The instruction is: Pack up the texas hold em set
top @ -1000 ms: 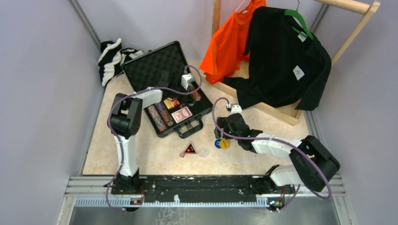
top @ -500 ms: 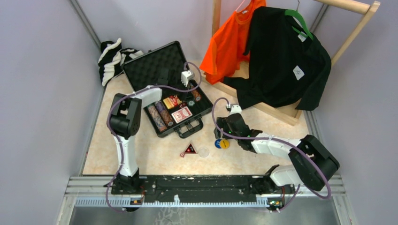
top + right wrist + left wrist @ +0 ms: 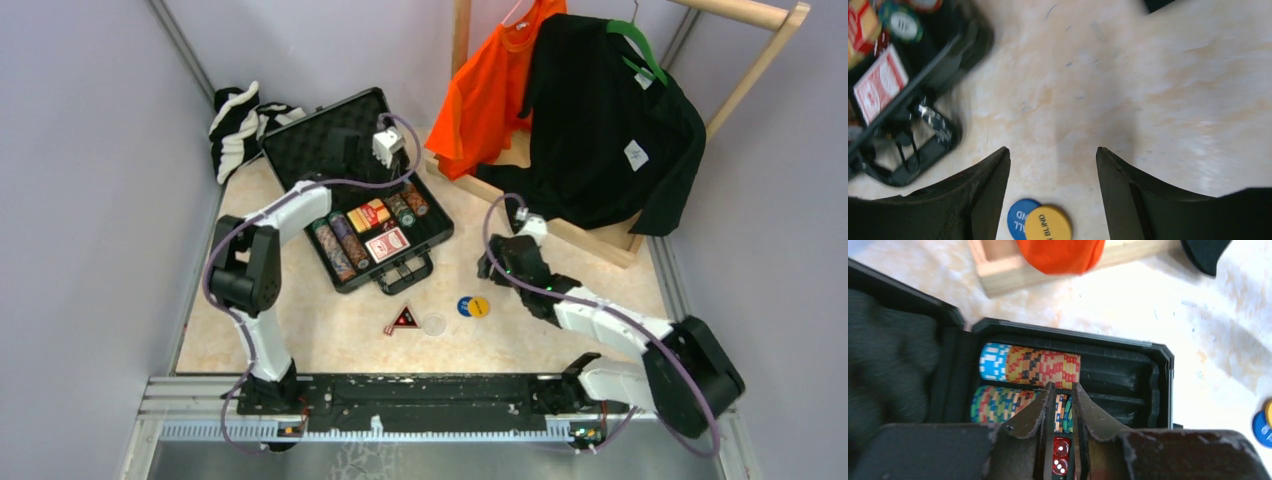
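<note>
**Right arm backs off the discs**

The right arm has drawn back toward the far side, and the left has swung up over the lid. The briefcase lies open, with chips slotted inside. The right gripper, wide apart and empty, hangs just beyond the blue disc and the overlapping yellow disc on the table. They lie side by side, base-ward of it. The left gripper, barely parted and empty, is well apart.

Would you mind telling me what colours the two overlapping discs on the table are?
A blue disc under a yellow disc; clearest in the right wrist view.
</note>
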{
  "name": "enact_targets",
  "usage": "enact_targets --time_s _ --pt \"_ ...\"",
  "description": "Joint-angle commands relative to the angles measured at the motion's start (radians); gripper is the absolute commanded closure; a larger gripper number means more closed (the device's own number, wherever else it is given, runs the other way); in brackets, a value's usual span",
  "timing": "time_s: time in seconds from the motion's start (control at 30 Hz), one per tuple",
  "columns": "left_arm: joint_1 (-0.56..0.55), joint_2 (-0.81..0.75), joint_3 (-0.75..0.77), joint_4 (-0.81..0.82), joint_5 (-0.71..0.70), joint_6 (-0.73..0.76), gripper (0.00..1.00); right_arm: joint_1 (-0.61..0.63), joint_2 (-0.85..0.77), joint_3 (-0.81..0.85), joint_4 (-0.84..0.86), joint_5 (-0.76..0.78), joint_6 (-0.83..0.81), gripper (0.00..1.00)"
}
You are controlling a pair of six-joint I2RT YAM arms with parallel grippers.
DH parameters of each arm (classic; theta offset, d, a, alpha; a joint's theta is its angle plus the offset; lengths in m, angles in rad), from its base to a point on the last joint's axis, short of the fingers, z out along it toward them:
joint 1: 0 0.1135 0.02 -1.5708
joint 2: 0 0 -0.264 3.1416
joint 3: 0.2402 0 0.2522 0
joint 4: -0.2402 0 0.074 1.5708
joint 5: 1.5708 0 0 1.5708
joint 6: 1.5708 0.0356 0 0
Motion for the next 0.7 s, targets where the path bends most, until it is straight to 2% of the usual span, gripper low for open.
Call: enact_targets --time_s 0.0,0.07,0.17,0.2,0.3,0.4,0.47,0.5,0.6,0.67 --pt "-0.038 -0.154 -0.075 0.193 -0.133 -0.127 0.75 -0.044 -0.174 0.036 -0.210 0.289 0.113 0.37" --pt "-0.114 -0.175 -0.079 0.220 -0.173 -0.138 0.71 -0.046 -0.227 0.071 -0.370 0.412 0.154 0.36" --pt "-0.273 -0.135 -0.028 0.234 -0.212 -0.164 0.66 -0.047 -0.326 0.138 -0.587 0.536 0.243 0.23" --pt "-0.311 -0.100 0.009 0.232 -0.206 -0.199 0.64 -0.050 -0.372 0.155 -0.646 0.564 0.275 0.22" --pt "-0.387 0.027 0.101 0.250 -0.144 -0.369 0.59 -0.117 -0.520 0.173 -0.741 0.538 0.321 0.22" --pt "-0.420 0.100 0.129 0.330 -0.027 -0.483 0.50 -0.283 -0.600 0.153 -0.802 0.465 0.297 0.20" --pt "-0.431 0.103 0.101 0.400 -0.011 -0.508 0.48 -0.444 -0.566 0.162 -0.868 0.430 0.277 0.06" --pt "-0.434 0.100 0.103 0.417 -0.007 -0.506 0.46 -0.510 -0.520 0.169 -0.897 0.416 0.269 0.02" --pt "-0.430 0.084 0.145 0.376 -0.019 -0.474 0.43 -0.699 -0.433 0.151 -0.914 0.355 0.260 0.01" --pt "-0.428 0.068 0.160 0.370 -0.022 -0.477 0.41 -0.793 -0.433 0.121 -0.915 0.339 0.286 0.01"
